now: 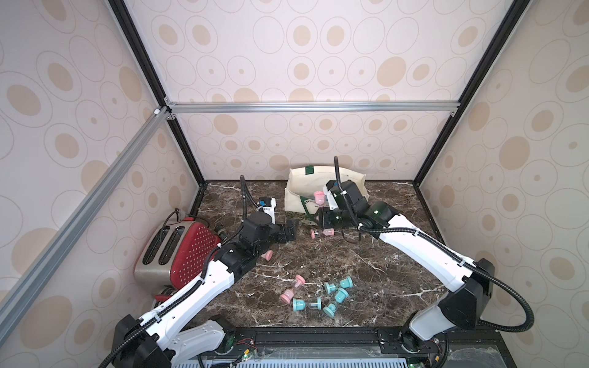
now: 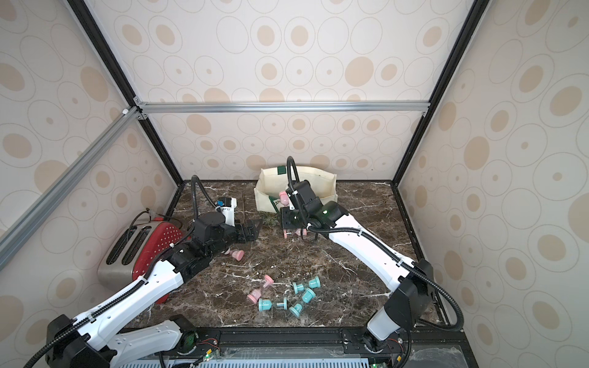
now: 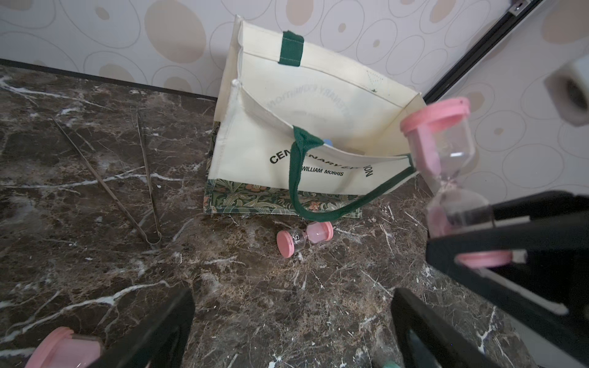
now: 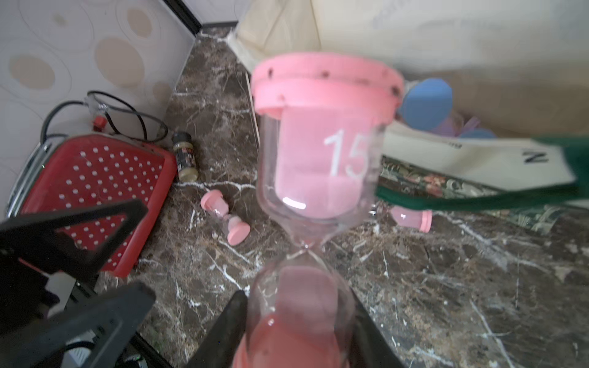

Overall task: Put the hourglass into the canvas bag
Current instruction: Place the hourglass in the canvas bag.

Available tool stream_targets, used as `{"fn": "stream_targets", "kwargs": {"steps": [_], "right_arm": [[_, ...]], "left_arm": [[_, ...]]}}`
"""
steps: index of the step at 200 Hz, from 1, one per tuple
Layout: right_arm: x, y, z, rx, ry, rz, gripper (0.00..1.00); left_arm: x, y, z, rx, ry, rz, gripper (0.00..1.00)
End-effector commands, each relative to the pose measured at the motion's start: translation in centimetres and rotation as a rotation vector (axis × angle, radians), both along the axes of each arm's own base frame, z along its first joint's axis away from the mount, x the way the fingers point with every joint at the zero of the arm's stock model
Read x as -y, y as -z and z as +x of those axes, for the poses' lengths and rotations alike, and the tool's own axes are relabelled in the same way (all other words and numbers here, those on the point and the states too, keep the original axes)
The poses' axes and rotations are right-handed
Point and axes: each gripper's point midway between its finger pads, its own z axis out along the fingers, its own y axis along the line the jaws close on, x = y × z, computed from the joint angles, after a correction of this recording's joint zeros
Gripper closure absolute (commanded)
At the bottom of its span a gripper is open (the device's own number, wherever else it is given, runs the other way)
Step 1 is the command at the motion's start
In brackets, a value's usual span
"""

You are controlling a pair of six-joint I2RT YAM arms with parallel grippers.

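Found the right gripper (image 4: 296,321) clamped on the lower bulb of the pink hourglass (image 4: 322,143) marked 15. Saw that hourglass upright and aloft just in front of the canvas bag (image 3: 318,105), beside its sagging front rim, not inside. Found the left gripper (image 3: 293,337) spread wide and empty, facing the bag. Noted a second pink hourglass (image 3: 302,237) lying near the bag's floral base.

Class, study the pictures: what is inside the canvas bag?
Inside the canvas bag, the right wrist view shows a blue round piece and blurred purple pieces. The bag's front wall covers the rest.
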Motion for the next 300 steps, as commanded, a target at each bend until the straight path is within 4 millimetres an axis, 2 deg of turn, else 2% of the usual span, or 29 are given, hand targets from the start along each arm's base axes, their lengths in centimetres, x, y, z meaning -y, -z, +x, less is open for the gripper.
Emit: {"fn": "stream_targets", "kwargs": {"steps": [1, 33, 64, 113, 161, 207, 234, 260, 300], "right_arm": [[0.1, 0.1, 2.5, -0.001, -0.017, -0.035, 0.88], [0.5, 0.7, 6.6, -0.011, -0.005, -0.061, 0.89], [1.1, 2.4, 9.9, -0.031, 0.014, -0.102, 0.88], [1.6, 5.2, 13.4, -0.072, 0.024, -0.153, 0.89], [2.1, 8.3, 14.9, -0.132, 0.017, -0.175, 0.87], [3.4, 12.0, 14.9, -0.181, 0.032, -0.257, 0.85], [4.3, 13.3, 15.0, -0.191, 0.054, -0.279, 0.79], [4.9, 13.6, 15.1, -0.195, 0.069, -0.286, 0.72], [5.4, 12.2, 15.4, -0.156, 0.086, -0.298, 0.56]], "left_arm": [[0.5, -2.8, 1.1, 0.067, -0.007, -0.017, 0.03], [1.5, -3.1, 2.1, 0.065, 0.009, -0.017, 0.03], [2.1, -2.8, 3.0, 0.068, 0.008, -0.025, 0.03], [3.0, -1.8, 4.0, 0.047, 0.016, -0.028, 0.03], [3.4, -1.1, 4.8, 0.035, 0.003, -0.018, 0.02], [3.2, -0.6, 5.1, 0.034, -0.025, -0.031, 0.02], [3.3, -0.2, 5.2, 0.024, -0.022, -0.024, 0.03], [3.2, 0.0, 5.3, 0.025, -0.028, -0.023, 0.03], [3.3, -0.5, 5.4, 0.030, -0.022, -0.013, 0.02]]}}
